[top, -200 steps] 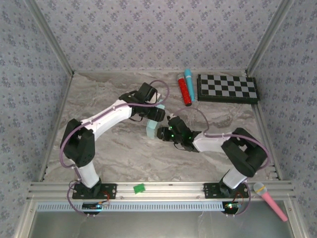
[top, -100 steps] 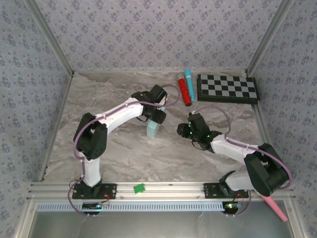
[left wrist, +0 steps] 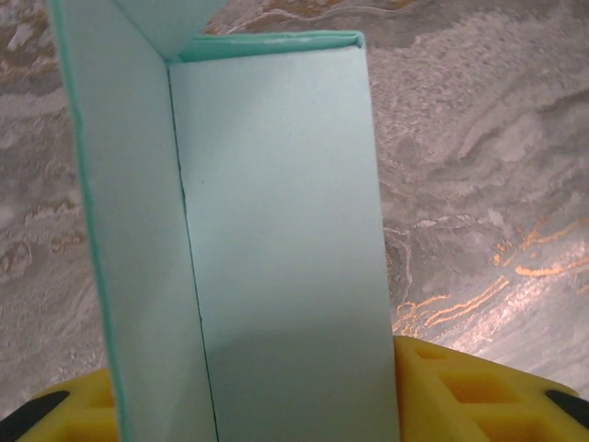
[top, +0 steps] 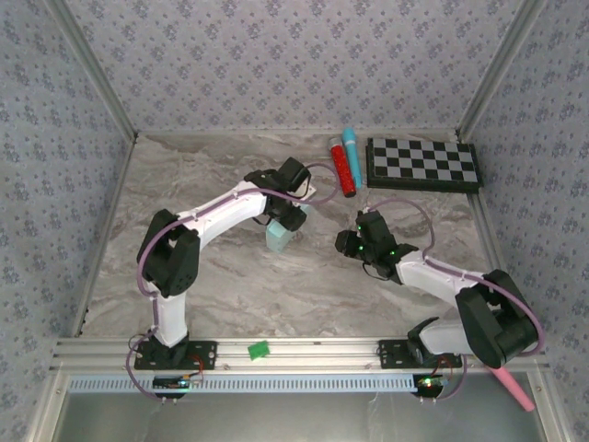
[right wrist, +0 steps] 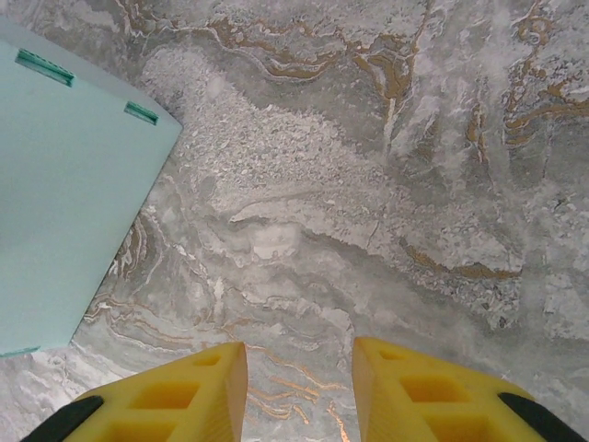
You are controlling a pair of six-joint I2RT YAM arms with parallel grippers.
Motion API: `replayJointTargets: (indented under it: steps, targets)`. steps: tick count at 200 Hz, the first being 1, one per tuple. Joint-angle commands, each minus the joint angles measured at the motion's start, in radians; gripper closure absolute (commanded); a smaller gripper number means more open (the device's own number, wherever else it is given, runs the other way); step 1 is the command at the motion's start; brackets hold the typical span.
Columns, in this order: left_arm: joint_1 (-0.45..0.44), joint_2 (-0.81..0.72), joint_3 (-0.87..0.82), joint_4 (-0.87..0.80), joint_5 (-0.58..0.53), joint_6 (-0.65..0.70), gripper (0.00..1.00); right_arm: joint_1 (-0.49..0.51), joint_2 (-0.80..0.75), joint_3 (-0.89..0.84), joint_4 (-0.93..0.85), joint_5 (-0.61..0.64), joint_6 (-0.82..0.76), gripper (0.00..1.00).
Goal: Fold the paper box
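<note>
The left claw (left wrist: 253,364) was closed about halfway on the paper box (left wrist: 276,230). Its yellow fingers sat against the two sides of the mint-blue card, and as far as the wrist view showed, they gripped it. The box's long axis ran straight out ahead of that claw, away from the fingers. One broad face was turned to the camera, a narrower panel met it along a crease on the left, and a flap stood open at the far end. The right claw (right wrist: 299,352) was partly open and held nothing, hanging over the bare marble table (right wrist: 414,184). From it the box lay ahead and to the left, clear of its fingers, with two small slits showing near the closest corner. The left arm was plainly the nearer, so any fold would likely need the right claw to reach leftward to the box.
</note>
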Motion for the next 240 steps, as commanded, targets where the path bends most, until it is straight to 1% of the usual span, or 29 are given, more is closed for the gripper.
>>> replayJointTargets:
  steps: [1,20,36,69,99,169,240]
  targets:
    - [0.022,-0.025,-0.011,0.0,0.077,0.175,0.52,-0.009,-0.024,-0.01,-0.032,-0.007,-0.014,0.63]
    - [0.034,-0.044,-0.043,0.021,0.145,0.276,0.52,-0.012,-0.028,-0.012,-0.036,-0.007,-0.015,0.63]
    - [0.049,-0.043,-0.048,0.004,0.209,0.359,0.52,-0.015,-0.032,-0.013,-0.04,-0.009,-0.016,0.63]
    - [0.087,-0.042,-0.047,-0.029,0.288,0.477,0.53,-0.019,-0.042,-0.017,-0.046,-0.009,-0.017,0.62]
    - [0.093,-0.042,-0.044,-0.054,0.329,0.595,0.53,-0.026,-0.044,-0.021,-0.048,-0.008,-0.018,0.62]
    - [0.096,-0.027,-0.045,-0.078,0.372,0.83,0.53,-0.039,-0.042,-0.024,-0.049,-0.019,-0.021,0.62]
    - [0.097,0.023,0.017,-0.114,0.359,0.934,0.47,-0.054,-0.042,-0.028,-0.057,-0.02,-0.025,0.62]
